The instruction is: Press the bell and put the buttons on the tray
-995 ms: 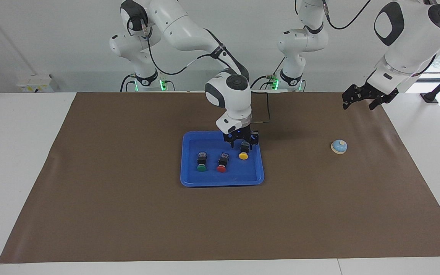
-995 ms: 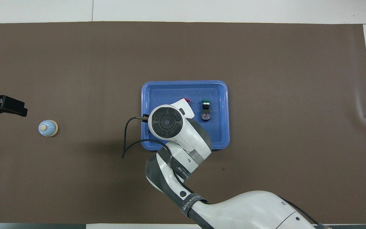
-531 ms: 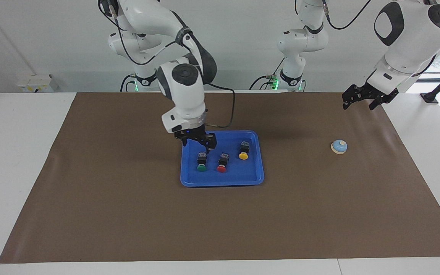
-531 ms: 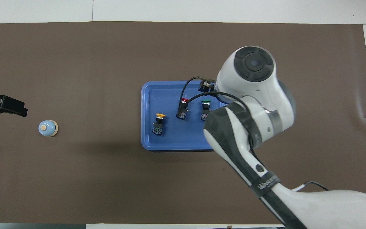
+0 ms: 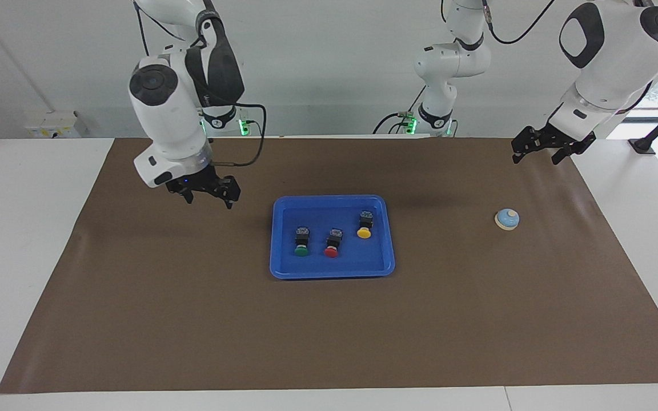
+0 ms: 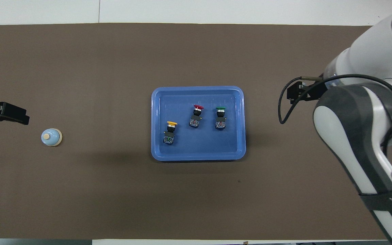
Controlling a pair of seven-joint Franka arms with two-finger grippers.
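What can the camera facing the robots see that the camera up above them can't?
Only the facing view shows the whole right gripper, open and empty over the brown mat, plus both arm bases and the wall. Only the overhead view looks straight down onto the bell's pale knob. Both show the blue tray holding the green button, red button and yellow button, the bell toward the left arm's end of the table, and the left gripper waiting open near it.

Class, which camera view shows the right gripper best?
The facing view: the right gripper shows whole, open and empty, raised over the brown mat beside the blue tray. In the overhead view the arm's own wrist hides most of it.
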